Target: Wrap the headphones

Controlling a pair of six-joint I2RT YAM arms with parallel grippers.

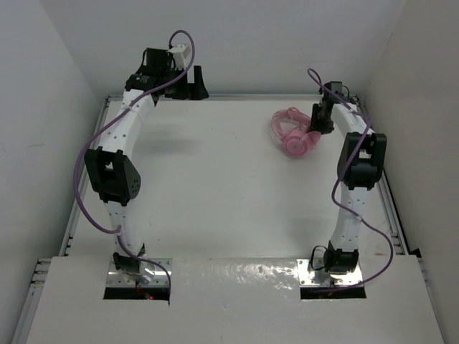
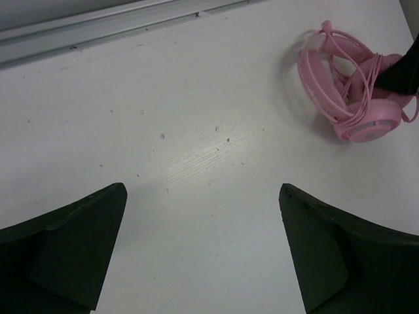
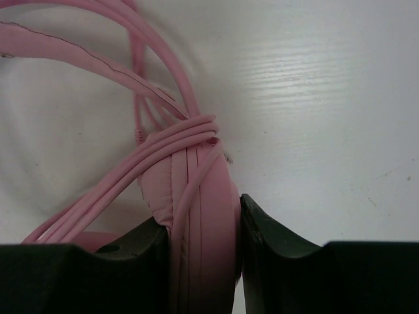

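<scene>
The pink headphones (image 1: 294, 133) lie on the white table at the back right, and they also show at the upper right of the left wrist view (image 2: 347, 91). The thin pink cord (image 3: 167, 140) runs in several loops over an ear cup (image 3: 209, 196) and the headband. My right gripper (image 1: 321, 119) is at the headphones' right side, and in its wrist view (image 3: 201, 212) it is shut on the ear cup, one finger on each flat side. My left gripper (image 1: 192, 80) is far from them at the back left, open and empty over bare table (image 2: 201, 190).
White walls enclose the table on the left, back and right. A metal rail (image 2: 98, 26) runs along the back edge, and side rails (image 1: 396, 215) run along both sides. Purple cables hang off both arms.
</scene>
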